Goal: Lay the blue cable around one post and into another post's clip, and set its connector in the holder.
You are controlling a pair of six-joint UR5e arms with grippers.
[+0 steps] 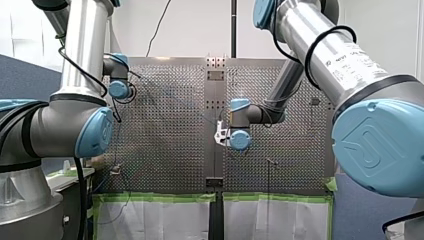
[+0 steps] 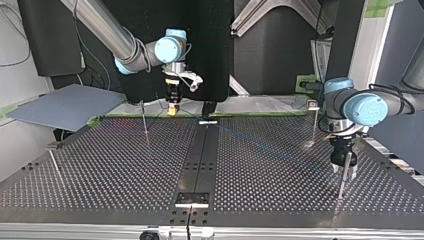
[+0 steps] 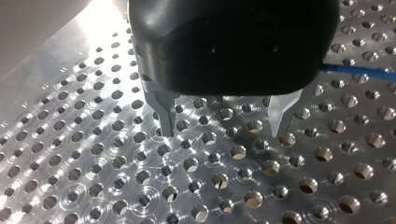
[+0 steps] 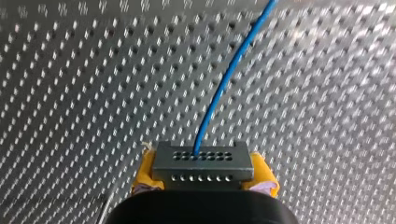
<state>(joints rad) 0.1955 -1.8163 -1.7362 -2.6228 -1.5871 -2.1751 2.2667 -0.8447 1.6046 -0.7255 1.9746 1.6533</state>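
Nearest the top view's camera, a small metal fitting (image 2: 192, 199) is sitting on the near end of the dark centre strip (image 2: 200, 155). That strip is dividing the perforated table (image 2: 100, 170), a dull silver sheet drilled with even rows of round holes.

Further along, well to the right of the strip in that view, my left gripper (image 2: 344, 167) is hanging low over the sheet. Its wrist view is showing a rounded black body and two tapered metal fingers (image 3: 167, 119) standing wide apart. Only bare holes are lying between them, so it is gripping nothing. A thin upright post (image 2: 341, 189) is overlapping this gripper in the top view, and I cannot tell whether they are touching. The blue cable (image 3: 359, 70), thin, round and smooth, is passing beside the gripper's body, outside the fingers.

Further back, another post (image 2: 144, 122) is standing to the strip's left and a third post (image 2: 314, 125) to its right.

At the strip's far end, just to its left, my right gripper (image 2: 172, 107) is pointing down near the table's edge. Its yellow pads (image 4: 142, 175) are pressing on either side of the connector (image 4: 201, 163), a flat grey metal block with two rows of small holes. The cable is leaving the upper row and running away ahead of this gripper in a gentle curve over the sheet.
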